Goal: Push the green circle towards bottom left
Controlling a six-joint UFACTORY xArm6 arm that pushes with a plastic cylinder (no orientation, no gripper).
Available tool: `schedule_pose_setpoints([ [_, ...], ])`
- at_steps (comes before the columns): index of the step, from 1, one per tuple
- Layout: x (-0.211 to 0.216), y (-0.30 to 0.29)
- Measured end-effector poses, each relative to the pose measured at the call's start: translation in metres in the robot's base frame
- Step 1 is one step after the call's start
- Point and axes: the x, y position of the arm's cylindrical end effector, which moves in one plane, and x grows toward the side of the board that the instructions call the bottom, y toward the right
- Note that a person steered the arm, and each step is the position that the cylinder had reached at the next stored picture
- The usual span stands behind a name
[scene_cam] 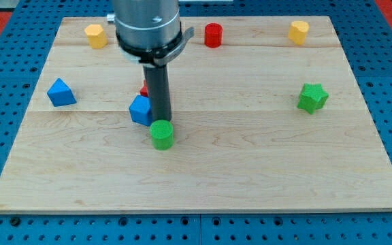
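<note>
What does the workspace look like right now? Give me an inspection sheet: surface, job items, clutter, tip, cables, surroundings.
Surface: pale wooden board, flat, no damage seen.
Job's things: green circle lies left of the board's centre, upright.
Clutter: blue block just up-left of the green circle; blue block at the view's left; red block mostly hidden behind the rod; red cylinder and two yellow blocks along the top; green star at the right.
Grippers: none; my tip sits at the green circle's top edge, beside the nearer blue block; contact cannot be confirmed.
Cables: nothing seen.
Surroundings: blue perforated table around the board.
</note>
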Motion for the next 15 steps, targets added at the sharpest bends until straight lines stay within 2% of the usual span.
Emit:
schedule_pose_setpoints([
  [2, 0.035, -0.002],
  [5, 0.043, 0.032],
  [6, 0.065, 0.029],
  [8, 0.097, -0.021],
  [14, 0.099, -0.050],
  [15, 0.080, 0.017],
])
